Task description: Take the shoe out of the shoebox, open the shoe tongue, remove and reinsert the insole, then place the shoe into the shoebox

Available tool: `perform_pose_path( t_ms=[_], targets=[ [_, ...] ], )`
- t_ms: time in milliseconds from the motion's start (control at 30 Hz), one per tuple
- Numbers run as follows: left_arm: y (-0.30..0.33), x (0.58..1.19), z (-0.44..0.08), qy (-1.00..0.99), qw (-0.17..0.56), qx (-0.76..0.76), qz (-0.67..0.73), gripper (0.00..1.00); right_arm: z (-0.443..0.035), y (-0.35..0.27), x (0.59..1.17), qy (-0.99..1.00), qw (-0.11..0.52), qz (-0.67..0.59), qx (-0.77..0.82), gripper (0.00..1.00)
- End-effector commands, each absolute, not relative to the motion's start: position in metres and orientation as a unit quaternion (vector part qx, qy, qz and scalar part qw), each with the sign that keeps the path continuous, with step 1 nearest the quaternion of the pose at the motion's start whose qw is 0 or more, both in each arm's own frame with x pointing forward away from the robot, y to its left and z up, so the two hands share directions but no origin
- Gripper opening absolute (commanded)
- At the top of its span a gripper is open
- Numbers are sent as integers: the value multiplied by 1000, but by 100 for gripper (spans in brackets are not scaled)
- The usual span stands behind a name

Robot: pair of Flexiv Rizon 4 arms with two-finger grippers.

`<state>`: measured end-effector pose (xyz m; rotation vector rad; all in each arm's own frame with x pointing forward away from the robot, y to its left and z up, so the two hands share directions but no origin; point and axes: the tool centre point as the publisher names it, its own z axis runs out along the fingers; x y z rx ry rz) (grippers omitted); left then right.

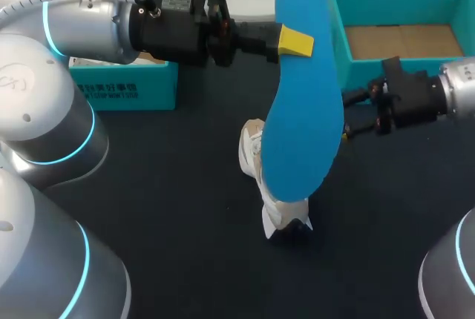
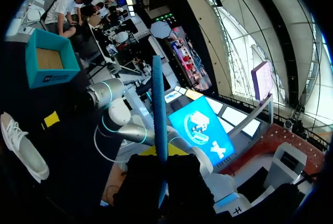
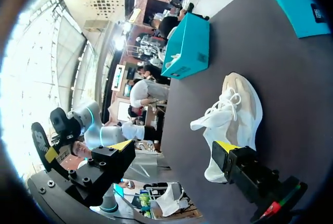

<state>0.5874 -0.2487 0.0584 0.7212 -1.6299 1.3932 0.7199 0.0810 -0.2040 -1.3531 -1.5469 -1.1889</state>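
- head view: the left gripper (image 1: pixel 294 41) is closed on the blue insole (image 1: pixel 300 119), one yellow tip flat against its upper part. the insole hangs upright above the table (image 1: pixel 171 208), hiding much of the white shoe (image 1: pixel 254 154), which lies on the table under it.
- the open shoebox (image 1: pixel 404 7) sits at the far right and a teal box (image 1: pixel 126 85) at the far left. the right gripper (image 1: pixel 355 119) is just beside the insole.
- left wrist view: the insole (image 2: pixel 158 104) shows edge-on, pinched between the fingers of the left gripper (image 2: pixel 160 157). the shoe (image 2: pixel 22 148) and shoebox (image 2: pixel 49 60) lie well off to one side.
- right wrist view: the right gripper (image 3: pixel 174 148) is spread wide and holds nothing. the shoe (image 3: pixel 235 110) stands on its sole just ahead of one finger.
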Motion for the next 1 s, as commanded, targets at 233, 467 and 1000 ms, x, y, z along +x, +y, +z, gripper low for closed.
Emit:
perform_pose_path(
  t_ms=[233,467,1000],
  targets=[
    [-249,587,58,-652,425,289,557,0,-160,74,719,-552,416,-494,-528,100],
    [-249,587,58,-652,425,289,557,0,-132,80,726,-564,422,-488,-516,100],
    [-247,591,19,-692,219,94,682,0,-132,80,726,-564,422,-488,-516,100]
  ],
)
